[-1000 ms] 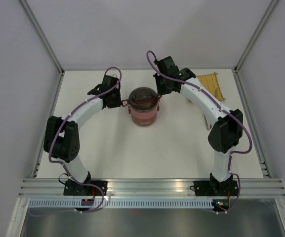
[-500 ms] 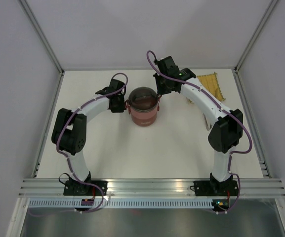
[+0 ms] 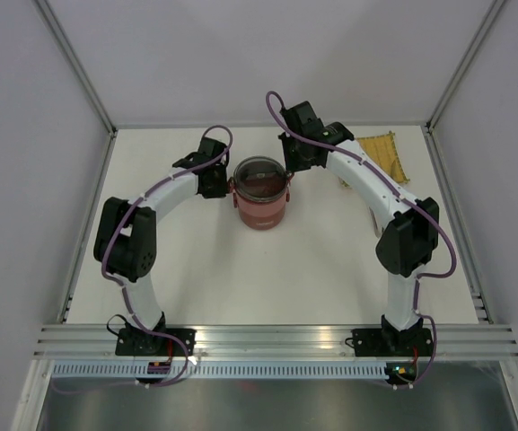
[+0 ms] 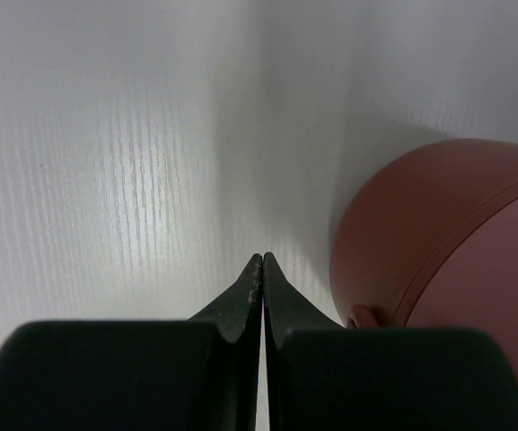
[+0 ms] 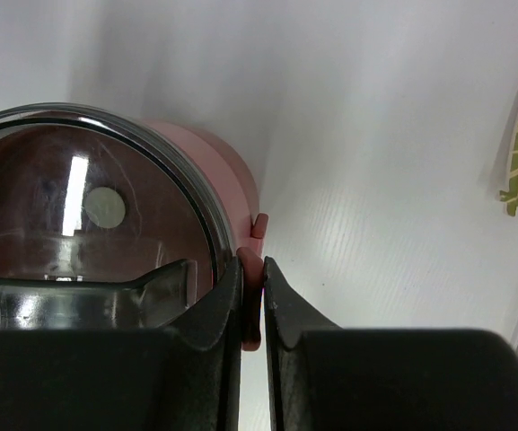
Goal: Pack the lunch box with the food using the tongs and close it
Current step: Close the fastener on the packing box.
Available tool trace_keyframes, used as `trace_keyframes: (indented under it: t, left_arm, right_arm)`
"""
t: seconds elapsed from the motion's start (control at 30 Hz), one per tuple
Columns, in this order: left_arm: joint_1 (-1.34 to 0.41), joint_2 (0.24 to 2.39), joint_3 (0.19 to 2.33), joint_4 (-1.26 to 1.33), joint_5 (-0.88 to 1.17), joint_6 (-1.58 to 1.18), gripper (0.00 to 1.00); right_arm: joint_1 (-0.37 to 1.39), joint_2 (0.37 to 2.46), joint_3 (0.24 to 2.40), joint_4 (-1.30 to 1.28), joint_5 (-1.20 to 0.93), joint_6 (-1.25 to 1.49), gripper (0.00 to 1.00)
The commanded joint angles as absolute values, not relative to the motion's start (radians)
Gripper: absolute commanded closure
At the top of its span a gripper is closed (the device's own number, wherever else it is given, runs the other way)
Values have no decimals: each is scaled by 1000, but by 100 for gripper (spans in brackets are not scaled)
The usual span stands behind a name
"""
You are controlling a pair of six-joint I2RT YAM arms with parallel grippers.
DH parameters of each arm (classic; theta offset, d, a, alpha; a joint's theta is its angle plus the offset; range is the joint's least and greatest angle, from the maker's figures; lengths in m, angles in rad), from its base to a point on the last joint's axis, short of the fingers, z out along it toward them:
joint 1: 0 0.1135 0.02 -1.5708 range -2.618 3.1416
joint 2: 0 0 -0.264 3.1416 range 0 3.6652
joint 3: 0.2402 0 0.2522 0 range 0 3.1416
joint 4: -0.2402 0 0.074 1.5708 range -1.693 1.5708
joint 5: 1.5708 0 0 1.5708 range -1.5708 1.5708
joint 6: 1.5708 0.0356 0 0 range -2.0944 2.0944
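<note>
Round dark-red stacked lunch box [image 3: 260,206]: upright, tiers one on another, mid-desk toward the far edge. Closed. Flat glossy dark-red lid [image 5: 79,233] sits level inside a shiny rim, pale centre knob [image 5: 106,206] up. Small red side clasp [image 5: 259,224] on its right wall.

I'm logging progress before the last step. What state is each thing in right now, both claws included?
lunch box: upright, bowls stacked, lid on.
side clasp: pinched between the right claw's fingers.
right claw: shut on the side clasp.
left claw: shut, empty, beside the lunch box.
woven mat: lying flat, apart from the lunch box.
</note>
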State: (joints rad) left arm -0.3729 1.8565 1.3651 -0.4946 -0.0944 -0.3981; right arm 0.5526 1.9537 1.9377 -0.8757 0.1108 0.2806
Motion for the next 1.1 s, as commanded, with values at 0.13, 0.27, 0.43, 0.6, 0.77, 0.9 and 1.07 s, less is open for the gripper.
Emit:
trace_keyframes:
  t: [0.13, 0.27, 0.43, 0.6, 0.77, 0.9, 1.07]
  left_arm:
    - [-359, 1819, 1390, -495, -89, -364, 97]
    - [-330, 1755, 1371, -512, -109, -353, 93]
    - [-262, 1668, 1338, -520, -106, -347, 87]
    - [-256, 1663, 1388, -520, -63, -337, 76]
    - [-256, 1687, 1427, -523, 20, -351, 73]
    - [-258, 1663, 1431, -525, 52, -362, 68]
    - [-262, 1626, 1443, -525, 72, -357, 63]
  right_arm:
    - [571, 1993, 1976, -1058, 182, 363, 100]
    - [587, 2002, 2014, -1097, 248, 406, 100]
    - [601, 2019, 2043, -1141, 304, 468, 99]
    - [606, 2008, 2036, -1144, 301, 537, 100]
    - [606, 1999, 2092, -1177, 322, 568, 100]
    - [606, 1999, 2097, -1190, 310, 581, 100]
    - [607, 1993, 2046, -1167, 308, 587, 99]
